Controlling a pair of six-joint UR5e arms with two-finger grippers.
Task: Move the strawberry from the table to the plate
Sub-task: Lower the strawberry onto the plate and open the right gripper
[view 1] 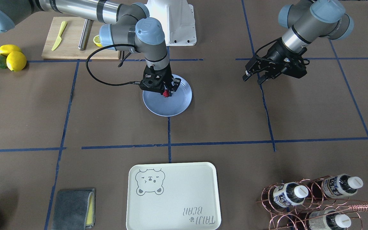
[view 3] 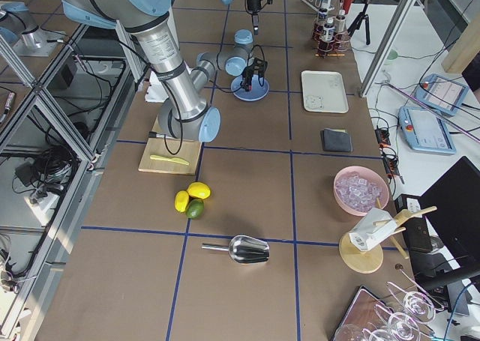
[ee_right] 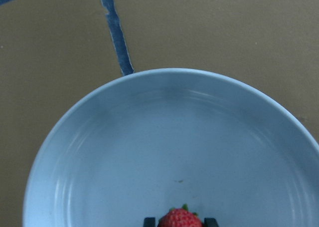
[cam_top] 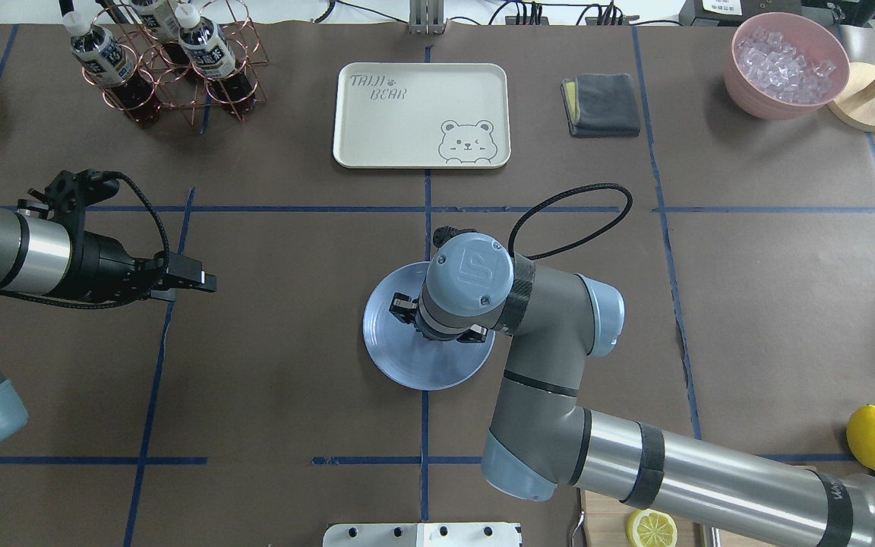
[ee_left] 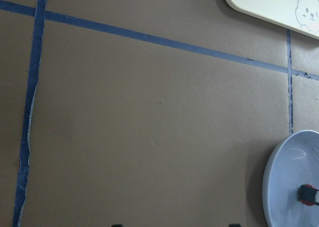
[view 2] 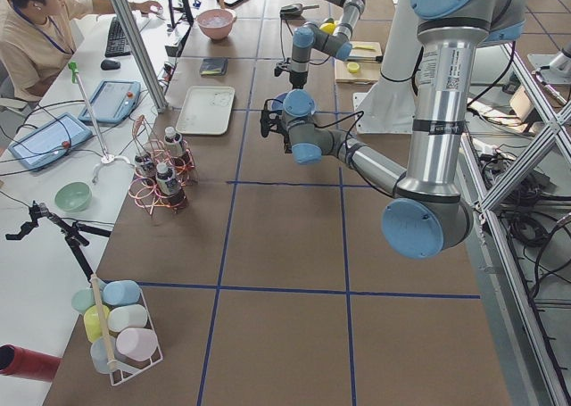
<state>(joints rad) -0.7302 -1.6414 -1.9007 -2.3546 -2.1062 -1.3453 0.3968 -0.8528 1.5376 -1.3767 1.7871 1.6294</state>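
The small red strawberry (view 1: 166, 93) sits between the fingertips of my right gripper (view 1: 167, 92), which is opening just over the light-blue plate (view 1: 171, 108). The right wrist view shows the strawberry (ee_right: 179, 220) at the bottom edge, flanked by both black fingertips, with the plate (ee_right: 149, 137) filling the frame below. Overhead, my wrist hides the berry and part of the plate (cam_top: 399, 358). My left gripper (view 1: 253, 78) hovers open and holds nothing over the brown table (view 1: 107, 111), well to the side of the plate. Its wrist view catches the plate (ee_left: 286, 187) and the strawberry (ee_left: 306, 193) at lower right.
A cream bear tray (view 1: 172, 196) lies beyond the plate. Lemons and an avocado sit near a cutting board (view 1: 72, 41). There are also a copper bottle rack (view 1: 311, 201), a grey cloth (view 1: 73, 207) and a pink bowl of ice (cam_top: 787, 64).
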